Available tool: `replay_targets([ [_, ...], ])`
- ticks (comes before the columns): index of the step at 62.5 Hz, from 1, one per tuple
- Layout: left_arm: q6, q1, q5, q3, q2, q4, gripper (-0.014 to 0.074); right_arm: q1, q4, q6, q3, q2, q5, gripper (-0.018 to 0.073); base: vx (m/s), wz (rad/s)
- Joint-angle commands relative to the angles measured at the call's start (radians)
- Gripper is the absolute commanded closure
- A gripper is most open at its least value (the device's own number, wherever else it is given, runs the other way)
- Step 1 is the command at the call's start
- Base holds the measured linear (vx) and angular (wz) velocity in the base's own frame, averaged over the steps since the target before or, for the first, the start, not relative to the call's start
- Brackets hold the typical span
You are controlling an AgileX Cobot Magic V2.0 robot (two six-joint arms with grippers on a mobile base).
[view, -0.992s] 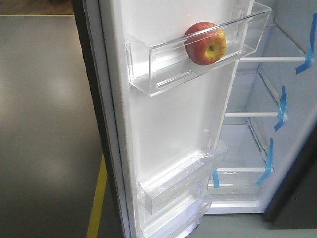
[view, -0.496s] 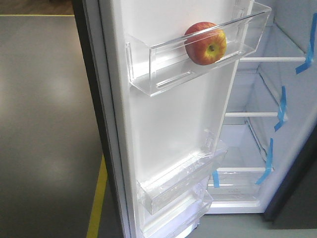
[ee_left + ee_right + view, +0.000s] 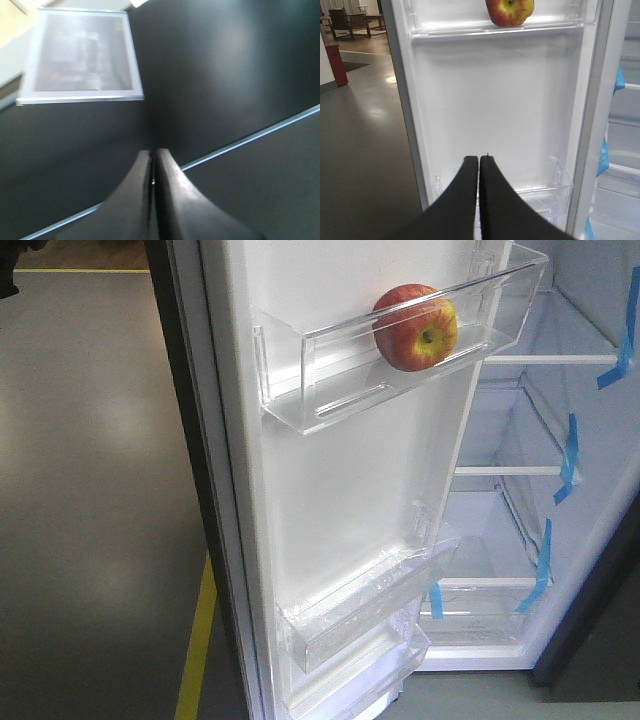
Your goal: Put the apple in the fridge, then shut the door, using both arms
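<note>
Right hand (image 3: 479, 159): both fingers pressed flat together, nothing between them. It points straight at the white inner lining of the door (image 3: 350, 490), level with the bare stretch between the two bins and not touching the lining.

Left hand (image 3: 152, 157): fingers likewise closed tip to tip and empty. It faces a dark panel (image 3: 225, 75) crossed by a thin pale line (image 3: 250, 140) running on a diagonal. Cannot tell what the panel belongs to, or whether the tips touch it.

Apple (image 3: 415, 327): sits in the upper bin (image 3: 320, 390) on the open door, toward the bin's right end, stem dimple facing outward. The clear front wall covers its lower half.

Fridge (image 3: 480, 530): stands open; white shelves (image 3: 505, 471) with blue tape strips (image 3: 567, 455) on their front edges.

Hidden or unclear:
- The right wrist view cuts the apple off at the top of the frame.
- The lower bin (image 3: 350, 620) is hard to read; its clear walls blend with the lining.
- The left wrist view is blurred; a framed rectangle (image 3: 82, 55) at upper left shows no readable detail.
- A dark shape (image 3: 6, 280) clips the front view's top left corner, over the grey floor (image 3: 90, 490); too little shows to identify it.
- No arm segments show behind either hand.
</note>
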Motion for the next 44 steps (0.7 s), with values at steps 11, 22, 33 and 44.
replay_targets([
  [11, 0.120, -0.003, 0.145, -0.058, 0.014, -0.285, 0.0378, -0.004, 0.019, 0.002, -0.022, 0.012, -0.038, 0.0563, 0.00, 0.00],
  [22, 0.119, -0.003, 0.211, -0.059, 0.033, -0.316, 0.0253, -0.004, 0.021, 0.002, -0.022, 0.012, -0.038, 0.0563, 0.00, 0.00],
  [33, 0.119, -0.029, 0.259, -0.060, 0.033, -0.316, 0.0245, -0.004, 0.024, 0.002, -0.022, 0.012, -0.038, 0.0563, 0.00, 0.00],
  [44, 0.119, -0.065, 0.259, -0.060, 0.033, -0.316, 0.0245, -0.004, 0.023, 0.002, -0.022, 0.012, -0.039, 0.0563, 0.00, 0.00],
])
